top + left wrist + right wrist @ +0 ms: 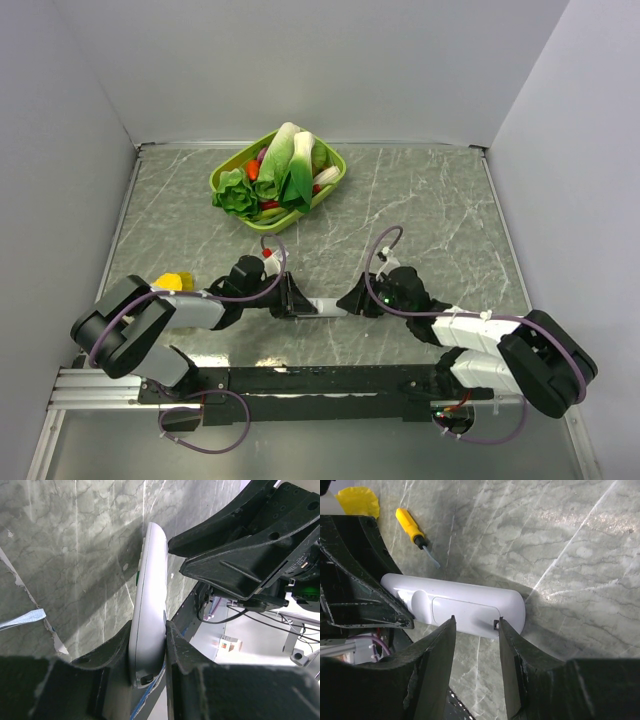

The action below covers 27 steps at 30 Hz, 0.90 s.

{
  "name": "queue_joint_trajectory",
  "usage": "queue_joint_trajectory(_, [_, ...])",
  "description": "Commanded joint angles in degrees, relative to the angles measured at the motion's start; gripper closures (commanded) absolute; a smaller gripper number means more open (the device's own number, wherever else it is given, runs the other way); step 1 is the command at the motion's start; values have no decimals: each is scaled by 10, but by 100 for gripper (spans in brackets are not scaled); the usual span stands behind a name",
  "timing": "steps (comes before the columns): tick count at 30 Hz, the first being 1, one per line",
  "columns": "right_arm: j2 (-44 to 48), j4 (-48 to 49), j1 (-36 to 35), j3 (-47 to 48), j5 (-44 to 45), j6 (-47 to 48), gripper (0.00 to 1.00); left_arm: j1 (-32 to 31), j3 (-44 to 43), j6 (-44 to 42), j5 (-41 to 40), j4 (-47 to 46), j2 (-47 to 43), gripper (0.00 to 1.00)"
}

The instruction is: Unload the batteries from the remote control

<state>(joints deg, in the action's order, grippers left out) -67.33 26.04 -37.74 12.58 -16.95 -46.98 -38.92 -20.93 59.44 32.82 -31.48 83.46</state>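
Remote control (pixel 320 307) is being held over the tabletop's (pixel 430 200) near middle, its left end hidden inside the left end effector's (pixel 148 630) clamping fingers. The right end effector (pixel 476 625) is standing part open at the closed cover (pixel 465 611), gripping nothing; whether its tips are touching is unclear.

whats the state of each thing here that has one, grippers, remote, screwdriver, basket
remote, gripped at one end, battery cover closed
left gripper, shut on the remote
right gripper, open, fingertips up against the battery cover end, contact unclear
screwdriver, lying flat, nothing touching it
basket, upright, full of vegetables
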Motion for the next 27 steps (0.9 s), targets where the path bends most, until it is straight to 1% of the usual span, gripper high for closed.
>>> queue_joint_trajectory(1, [-13, 87, -7, -19, -79, -42, 53, -14, -9, -4, -30, 3, -1, 99])
queue_joint_trajectory(4, [-26, 138, -6, -28, -96, -59, 53, -16, -9, -3, -30, 3, -1, 99])
queue_joint_trajectory(8, [-37, 161, -5, -34, -103, -70, 53, -18, -9, -3, -35, 6, -1, 99])
queue_joint_trajectory(18, [4, 96, -5, -27, -74, -53, 54, -19, -11, -10, -43, 20, -8, 99])
queue_joint_trajectory(23, [17, 92, -6, -22, -76, -50, 54, -19, -11, -9, -40, 13, 0, 99])
queue_joint_trajectory(27, [14, 109, -5, -21, -84, -57, 53, -20, -10, -8, -40, 11, 5, 99])
